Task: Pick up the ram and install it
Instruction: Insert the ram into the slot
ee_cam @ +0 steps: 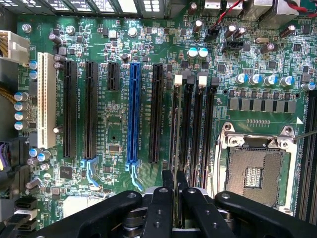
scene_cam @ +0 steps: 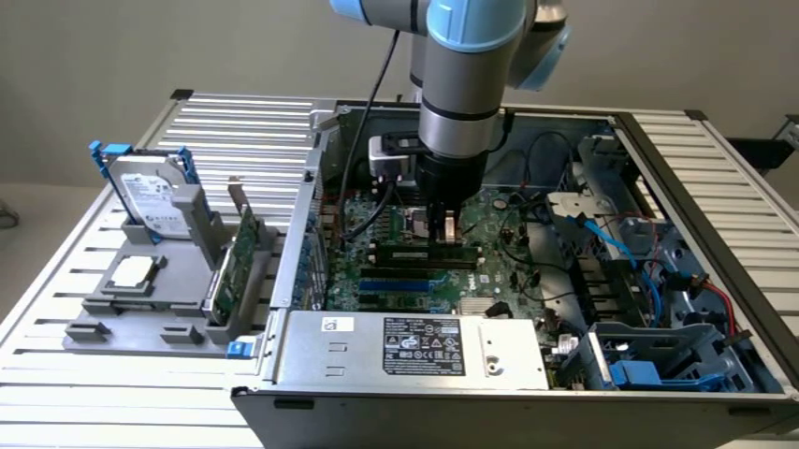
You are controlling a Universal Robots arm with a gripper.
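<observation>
The ram [scene_cam: 425,252] is a long dark stick with black chips, standing on edge in a memory slot on the motherboard [scene_cam: 500,271] inside the open computer case. My gripper [scene_cam: 444,229] reaches straight down onto its top edge. In the wrist view the ram [ee_cam: 175,124] appears edge-on as a thin line running along the slot nearest the black expansion slot. My gripper [ee_cam: 175,177] has its black fingers [ee_cam: 168,179] pressed close on either side of that edge, shut on the stick. The neighbouring memory slots [ee_cam: 198,129] stand empty.
The CPU socket [ee_cam: 257,168] lies open beside the memory slots, and a blue expansion slot [ee_cam: 132,114] on their other side. A power supply [scene_cam: 413,343] fills the case front, with cables [scene_cam: 612,245] toward the exterior view's right. Outside, a grey fixture [scene_cam: 125,309] holds a hard drive [scene_cam: 148,192], a green card [scene_cam: 238,267] and a silver chip [scene_cam: 131,273].
</observation>
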